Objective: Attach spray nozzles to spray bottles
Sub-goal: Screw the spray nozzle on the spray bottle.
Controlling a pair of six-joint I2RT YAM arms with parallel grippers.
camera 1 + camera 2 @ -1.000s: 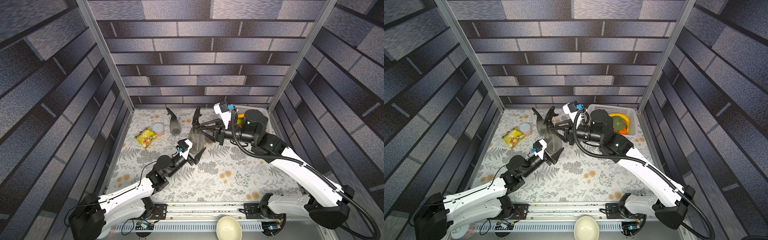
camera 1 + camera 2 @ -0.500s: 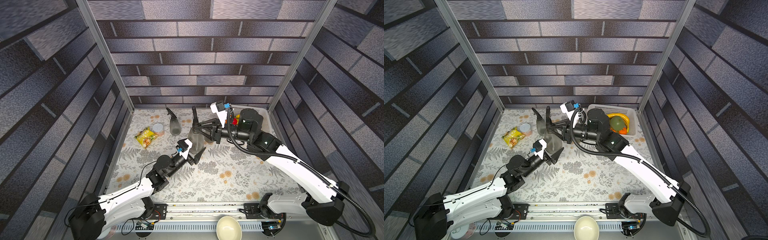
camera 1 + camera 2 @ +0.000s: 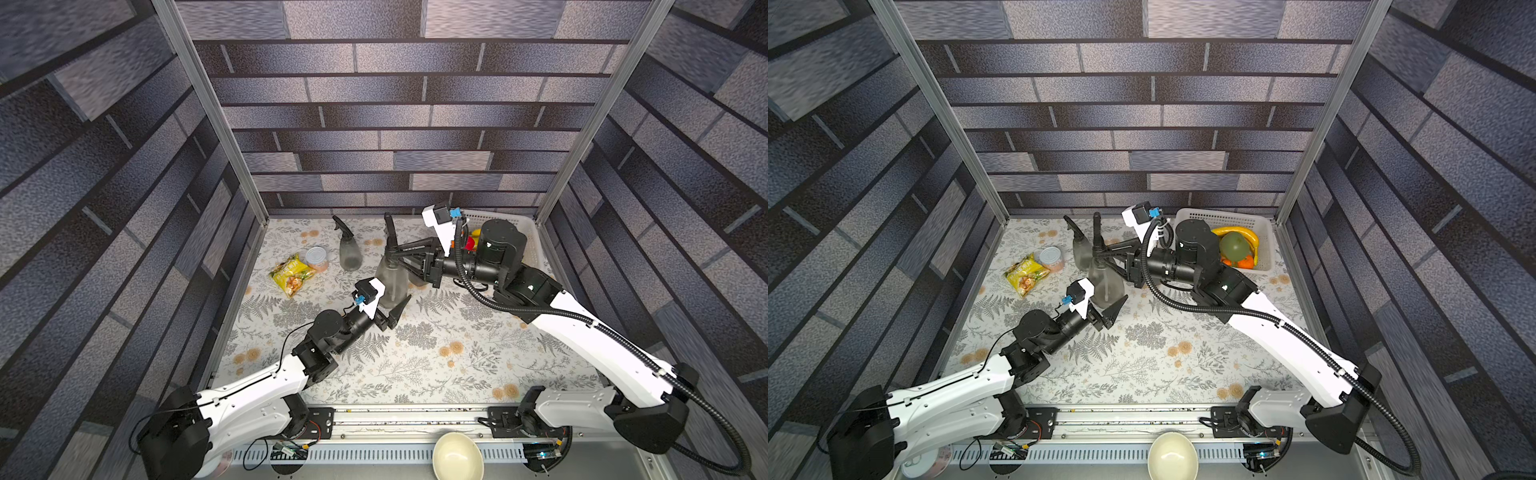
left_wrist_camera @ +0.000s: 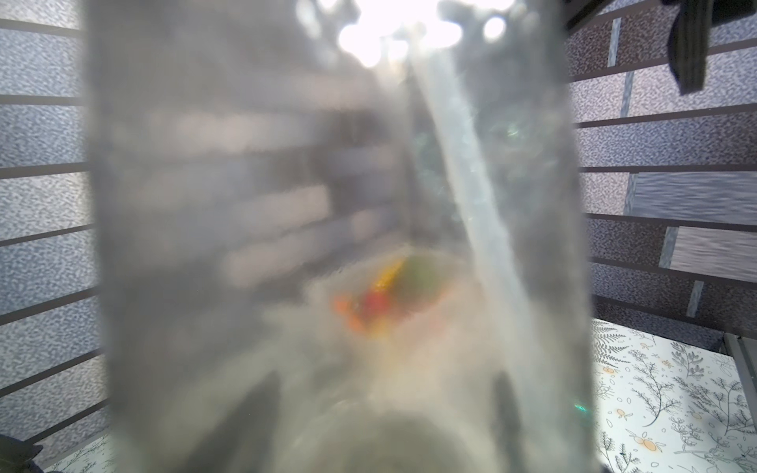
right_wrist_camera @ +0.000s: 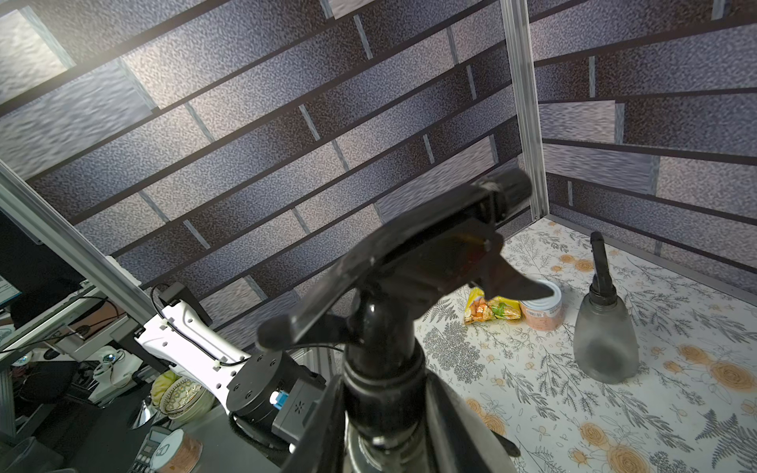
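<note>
A smoky grey spray bottle (image 3: 390, 276) (image 3: 1106, 282) is held upright in the air above mid-table, and my left gripper (image 3: 390, 301) (image 3: 1106, 303) is shut on its lower body. The bottle (image 4: 286, 204) fills the left wrist view, with a dip tube (image 4: 463, 164) inside it. A black spray nozzle (image 3: 390, 228) (image 3: 1097, 232) (image 5: 430, 262) sits on its neck. My right gripper (image 3: 394, 253) (image 3: 1100, 254) (image 5: 385, 409) is shut on that nozzle's collar from the right. A second bottle (image 3: 350, 255) (image 5: 606, 340) stands behind, left, with a black nozzle (image 3: 341, 226) (image 5: 600, 266) on top.
A silver-lidded can (image 3: 316, 257) (image 5: 540, 307) and a yellow snack packet (image 3: 291, 276) lie at the back left. A white basket (image 3: 1225, 218) with fruit stands at the back right, behind my right arm. A cream bowl (image 3: 457, 457) sits below the table's front rail.
My right gripper's jaws have come together on the nozzle's collar, and the right arm has shifted slightly left. The left arm and the bottle have not moved.
</note>
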